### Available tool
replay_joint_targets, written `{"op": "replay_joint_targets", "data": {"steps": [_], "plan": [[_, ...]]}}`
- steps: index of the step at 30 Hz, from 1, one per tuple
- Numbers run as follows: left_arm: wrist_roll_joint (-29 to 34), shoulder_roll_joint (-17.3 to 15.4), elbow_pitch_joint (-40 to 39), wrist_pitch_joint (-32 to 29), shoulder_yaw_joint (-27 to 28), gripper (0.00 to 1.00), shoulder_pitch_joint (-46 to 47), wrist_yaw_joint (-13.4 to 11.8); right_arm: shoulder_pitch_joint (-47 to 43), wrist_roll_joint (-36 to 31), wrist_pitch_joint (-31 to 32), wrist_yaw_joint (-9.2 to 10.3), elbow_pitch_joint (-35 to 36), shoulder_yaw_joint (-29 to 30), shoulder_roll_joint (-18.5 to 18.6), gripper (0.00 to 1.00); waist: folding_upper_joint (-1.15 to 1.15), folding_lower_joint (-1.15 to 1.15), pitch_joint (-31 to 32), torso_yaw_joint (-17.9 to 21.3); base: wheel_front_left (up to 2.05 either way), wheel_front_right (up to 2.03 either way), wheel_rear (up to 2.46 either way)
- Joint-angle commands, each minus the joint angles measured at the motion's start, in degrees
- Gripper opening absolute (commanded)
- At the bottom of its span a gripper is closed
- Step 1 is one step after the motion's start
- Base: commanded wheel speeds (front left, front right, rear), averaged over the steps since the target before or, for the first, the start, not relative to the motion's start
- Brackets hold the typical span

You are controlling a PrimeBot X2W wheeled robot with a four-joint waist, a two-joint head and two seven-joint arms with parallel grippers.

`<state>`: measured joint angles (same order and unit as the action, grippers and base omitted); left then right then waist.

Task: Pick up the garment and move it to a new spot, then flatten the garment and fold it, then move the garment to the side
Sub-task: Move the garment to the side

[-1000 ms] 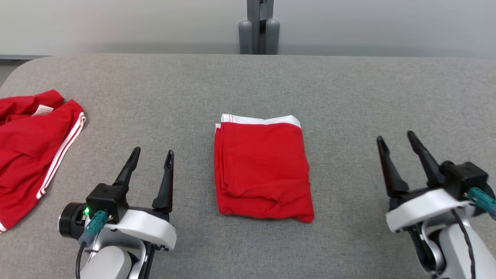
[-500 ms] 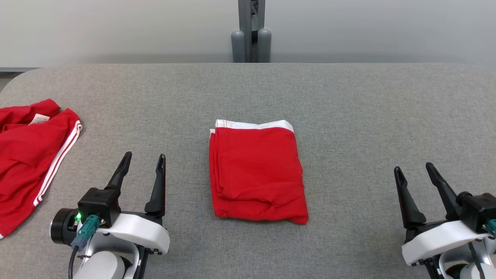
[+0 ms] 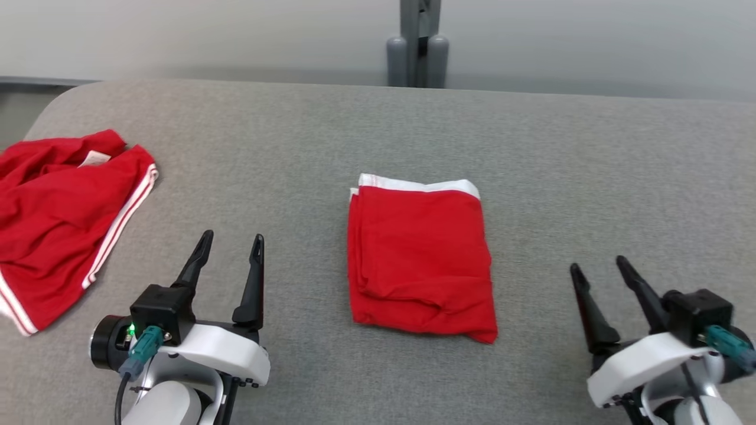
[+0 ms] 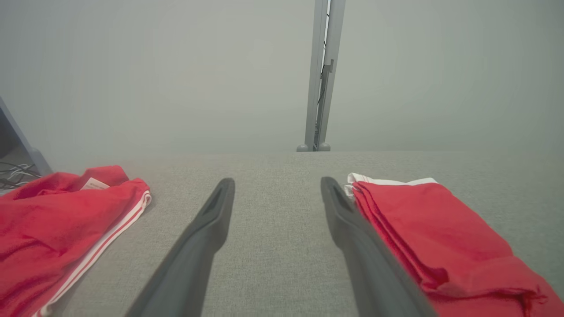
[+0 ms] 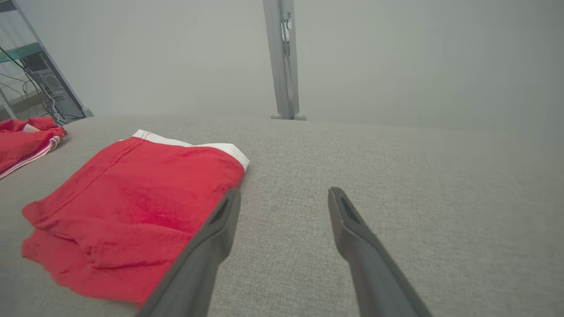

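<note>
On the worktop point(image 3: 590, 165) the folded garment point(image 3: 420, 260) lies free — left claw point(image 3: 232, 236) and right claw point(image 3: 598, 264) flank it, both spread and empty, seemingly poised to move it aside.

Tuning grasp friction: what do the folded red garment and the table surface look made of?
The folded red garment looks like a soft matte knit, probably cotton jersey: limp creases, stitched white band. The table surface looks like a grey woven fabric cover, matte: fine heathered weave visible, possibly padded.
</note>
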<state>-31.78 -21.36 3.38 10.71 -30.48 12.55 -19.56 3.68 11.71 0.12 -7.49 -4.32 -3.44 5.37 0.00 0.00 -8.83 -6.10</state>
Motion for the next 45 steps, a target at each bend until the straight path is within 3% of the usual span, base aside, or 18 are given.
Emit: {"op": "replay_joint_targets", "data": {"steps": [1,8,14,27,28,29,30,38,45], "plan": [[-0.1,-0.05,0.21,0.39,0.06,1.0,0.99,0.25,0.98,0.35,0.43,-0.02,-1.05,-0.86,0.39,1.0,0.0,0.0,-0.92,-1.56,0.0,0.0,0.0],[-0.58,1.65,1.32,1.35,-0.56,1.0,2.24,1.25,6.79,3.72,-0.97,-0.02,-11.23,-6.54,0.09,1.0,0.0,0.0,-3.56,-5.51,0.0,0.0,0.0],[-0.46,2.13,2.21,2.17,-0.54,1.0,2.66,1.63,10.27,5.52,-2.96,-0.02,-18.78,-10.17,-0.58,1.0,0.0,0.0,-4.95,-6.65,0.0,0.0,0.0],[-0.23,2.31,3.15,2.62,-0.57,1.0,4.27,1.99,7.6,10.4,-2.12,-0.03,-22.04,-17.38,-1.94,1.0,0.0,0.0,-6.0,-4.15,0.0,0.0,0.0],[-0.21,2.32,3.18,2.65,-0.65,1.0,4.4,2.02,7.66,10.71,-2.07,-0.03,-22.0,-17.71,-1.99,0.56,0.0,0.0,-5.99,-3.95,0.0,0.0,0.0],[-0.18,2.28,3.25,2.64,-0.71,1.0,4.44,2.03,7.79,11.15,-2.23,-0.03,-21.88,-17.88,-2.0,0.38,0.0,0.0,-5.96,-3.74,0.0,0.0,0.0],[-0.15,2.23,3.28,2.62,-0.76,1.0,4.48,2.05,8.05,11.42,-2.39,-0.03,-21.86,-18.01,-2.02,0.0,0.0,0.0,-5.92,-3.55,0.0,0.0,0.0],[-0.03,1.4,2.76,2.28,-0.99,1.0,3.86,1.62,10.86,10.77,-3.61,0.07,-22.32,-15.74,0.04,0.0,0.0,0.0,-5.51,-1.39,0.0,0.0,0.0],[0.67,0.21,0.92,1.83,-0.95,1.0,4.18,1.15,11.78,9.08,-4.04,0.09,-22.8,-11.34,3.91,0.0,0.0,0.0,-7.19,4.0,0.0,0.0,0.0]]}}
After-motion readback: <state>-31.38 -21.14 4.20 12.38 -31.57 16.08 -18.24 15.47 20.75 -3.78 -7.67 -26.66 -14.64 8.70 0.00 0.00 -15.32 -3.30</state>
